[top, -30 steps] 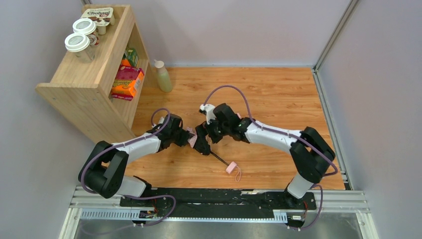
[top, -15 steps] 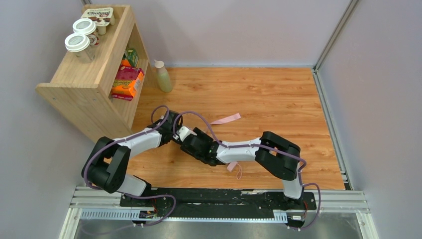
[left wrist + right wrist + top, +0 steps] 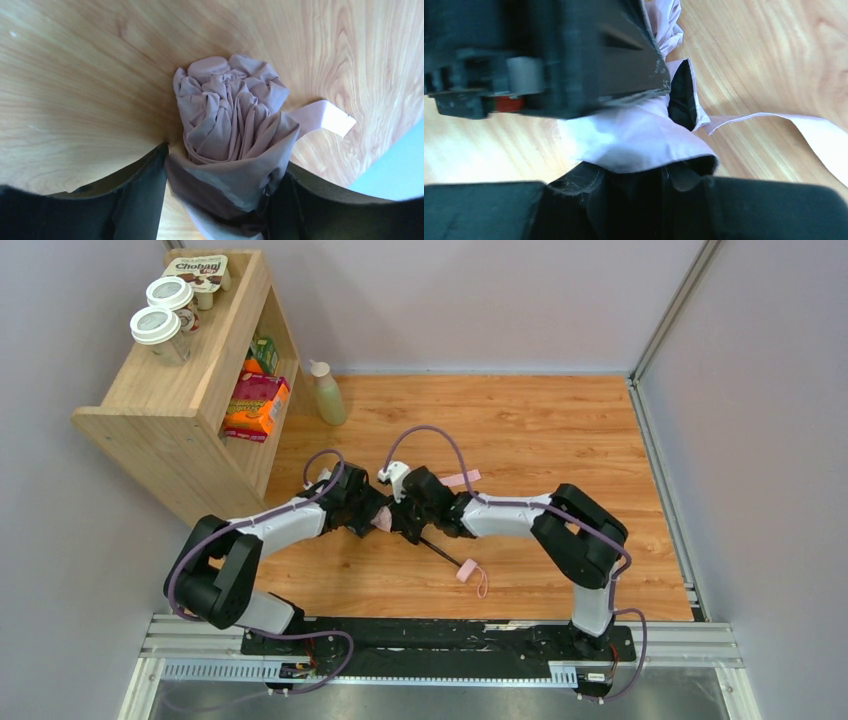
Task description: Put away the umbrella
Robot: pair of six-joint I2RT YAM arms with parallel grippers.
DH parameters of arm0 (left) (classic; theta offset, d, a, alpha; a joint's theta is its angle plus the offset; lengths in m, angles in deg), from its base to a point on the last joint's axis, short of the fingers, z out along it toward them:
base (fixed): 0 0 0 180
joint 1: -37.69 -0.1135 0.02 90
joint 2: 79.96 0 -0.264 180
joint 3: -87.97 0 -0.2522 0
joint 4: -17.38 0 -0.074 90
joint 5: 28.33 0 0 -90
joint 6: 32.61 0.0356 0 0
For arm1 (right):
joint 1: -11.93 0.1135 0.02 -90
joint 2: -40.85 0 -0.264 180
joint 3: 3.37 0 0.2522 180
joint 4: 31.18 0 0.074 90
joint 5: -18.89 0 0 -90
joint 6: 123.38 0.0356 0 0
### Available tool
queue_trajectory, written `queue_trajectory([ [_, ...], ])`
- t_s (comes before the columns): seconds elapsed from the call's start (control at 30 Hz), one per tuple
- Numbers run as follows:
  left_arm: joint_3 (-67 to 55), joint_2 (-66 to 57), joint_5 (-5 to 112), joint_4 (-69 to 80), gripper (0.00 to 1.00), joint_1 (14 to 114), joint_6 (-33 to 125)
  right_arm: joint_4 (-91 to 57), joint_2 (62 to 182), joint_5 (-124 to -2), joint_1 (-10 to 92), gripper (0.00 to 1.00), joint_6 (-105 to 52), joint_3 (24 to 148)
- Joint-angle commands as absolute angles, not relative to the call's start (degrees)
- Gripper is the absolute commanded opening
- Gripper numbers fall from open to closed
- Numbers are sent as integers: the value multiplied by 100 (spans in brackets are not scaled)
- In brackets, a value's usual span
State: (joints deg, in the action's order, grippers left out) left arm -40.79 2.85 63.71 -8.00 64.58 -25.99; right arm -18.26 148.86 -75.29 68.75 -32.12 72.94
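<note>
Umbrella [image 3: 384, 521] lies mid-table [image 3: 560, 430] on glossy woodgrain top. Its canopy [image 3: 230, 115], soft matte pale-pink cloth crumpled into rosette folds, sits btwn both grippers. Left gripper [image 3: 226, 160] is spread wide, cloth brushing both fingers. Right gripper [image 3: 629, 192] pinches the canopy from the opposite side. Flat closure tab [image 3: 325, 116] trails on the wood. Far left: wooden shelf [image 3: 170, 400] w/ lidded cups [image 3: 160, 325], and a pale bottle [image 3: 327, 395] beside it, all well apart. Top view alone shows thin black shaft [image 3: 440, 552] & small pink handle [image 3: 466, 571], but arms cover most of the canopy there. The folds show only in the wrist cams.
</note>
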Motion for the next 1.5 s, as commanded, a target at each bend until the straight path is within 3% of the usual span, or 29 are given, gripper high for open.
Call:
queue_trajectory([
  [0.0, -4258, 82, 6773, -1660, 72, 6520, -1952, -1451, 15642, -4479, 5879, 0, -2197, 6866],
  [0.13, -4293, 212, 6694, -1536, 72, 6529, -1925, -1593, 16195, -2676, 5360, 0, -1687, 7208],
  [0.3, -4582, 512, 6651, -1344, 69, 6529, -2180, -1680, 16793, -1637, 4868, 0, -870, 7560],
  [0.33, -4653, 573, 6615, -1160, 65, 6537, -2198, -1663, 16829, -1531, 4832, 0, -790, 7622],
  [0.37, -4741, 608, 6598, -1089, 52, 6546, -2259, -1611, 16830, -1504, 4823, 0, -763, 7683],
  [0.4, -4802, 609, 6589, -888, 46, 6546, -2364, -1532, 16795, -1521, 4832, 0, -754, 7762],
  [0.43, -4899, 591, 6545, -782, 29, 6555, -2382, -1557, 16760, -1512, 4832, 0, -693, 7780],
  [0.53, -4865, 495, 6624, -859, 5, 6555, -2383, -1208, 16488, -1827, 4832, 0, -859, 7886],
  [0.57, -4856, 407, 6676, -903, 3, 6555, -2374, -928, 16339, -2081, 4840, 4, -1016, 7964],
  [0.73, -4803, 187, 6764, -1254, 0, 6555, -2435, -161, 15145, -3609, 4954, 63, -1737, 7869],
  [0.83, -4611, 204, 6686, -1588, 0, 6555, -2479, -510, 14213, -4655, 5287, 85, -2098, 7422],
  [0.93, -4321, 283, 6528, -1913, 0, 6555, -2540, -933, 13640, -5727, 5841, 98, -2625, 7043],
  [1.17, -3863, 811, 6202, -2591, 0, 6546, -2619, -1505, 14287, -8171, 7142, 100, -3583, 7313],
  [1.3, -3784, 881, 6070, -2696, 0, 6546, -2637, -1689, 15018, -9533, 7547, 94, -3804, 7552],
  [1.37, -3801, 872, 6044, -2679, 0, 6537, -2672, -1883, 15308, -9756, 7565, 86, -3760, 7578],
  [1.47, -3784, 890, 6035, -2688, 0, 6538, -2585, -1831, 15432, -9783, 7521, 54, -3585, 7464],
])
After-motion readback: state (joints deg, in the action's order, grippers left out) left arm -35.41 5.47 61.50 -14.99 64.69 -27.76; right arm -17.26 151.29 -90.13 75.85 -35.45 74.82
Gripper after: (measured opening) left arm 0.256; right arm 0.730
